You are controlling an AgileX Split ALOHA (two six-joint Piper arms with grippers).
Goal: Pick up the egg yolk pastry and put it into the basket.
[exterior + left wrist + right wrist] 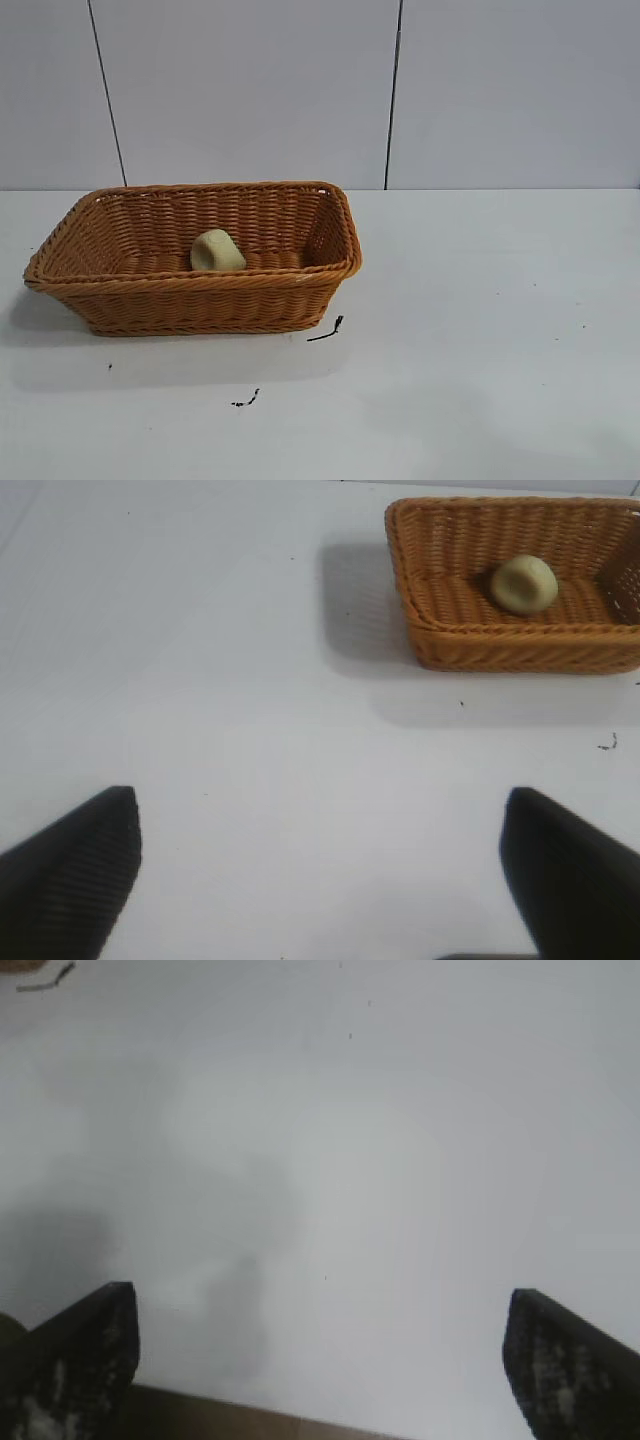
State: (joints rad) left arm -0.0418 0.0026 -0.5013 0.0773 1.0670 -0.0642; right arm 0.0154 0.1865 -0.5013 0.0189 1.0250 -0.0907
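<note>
The egg yolk pastry [217, 251], a small pale cream puck, lies inside the orange-brown wicker basket [120, 290] at the left of the white table. It also shows in the left wrist view [523, 583], inside the basket [440, 640]. My left gripper [320, 865] is open and empty over bare table, well away from the basket. My right gripper [320, 1345] is open and empty above bare table near its edge. Neither arm shows in the exterior view.
Small black scraps lie on the table in front of the basket [326, 331] [246, 399]; one shows in the right wrist view [45, 980]. A brown table edge [250, 1420] runs below the right gripper. A grey panelled wall stands behind.
</note>
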